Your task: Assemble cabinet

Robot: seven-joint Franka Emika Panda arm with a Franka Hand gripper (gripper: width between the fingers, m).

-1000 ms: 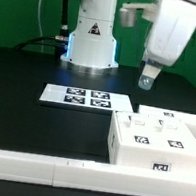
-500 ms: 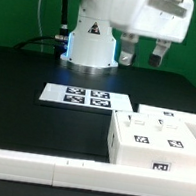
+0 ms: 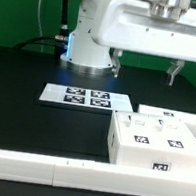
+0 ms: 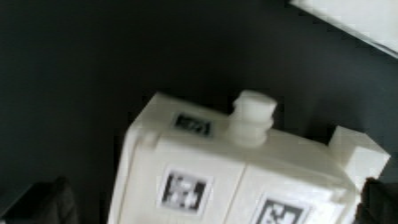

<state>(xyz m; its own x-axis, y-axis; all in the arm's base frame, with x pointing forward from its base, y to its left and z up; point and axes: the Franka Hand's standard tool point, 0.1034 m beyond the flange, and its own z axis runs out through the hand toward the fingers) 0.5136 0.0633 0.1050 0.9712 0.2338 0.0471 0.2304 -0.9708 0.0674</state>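
Note:
The cabinet is a white box with black-and-white tags, standing on the black table at the exterior view's right. In the wrist view the cabinet fills the lower half, with its small round peg standing up near one edge. My gripper hangs well above the table, behind and above the cabinet, open, with nothing between its dark fingertips. From the wrist, the gripper straddles the box from high up, one dark finger at each side of the picture, not touching it.
The marker board lies flat on the table to the exterior view's left of the cabinet; its corner shows in the wrist view. A long white rail runs along the front edge. The robot base stands behind.
The hand has swung round and moved slightly away from the camera, from a narrow side-on look to broadside, so both fingers now show wide apart. The cabinet has not moved.

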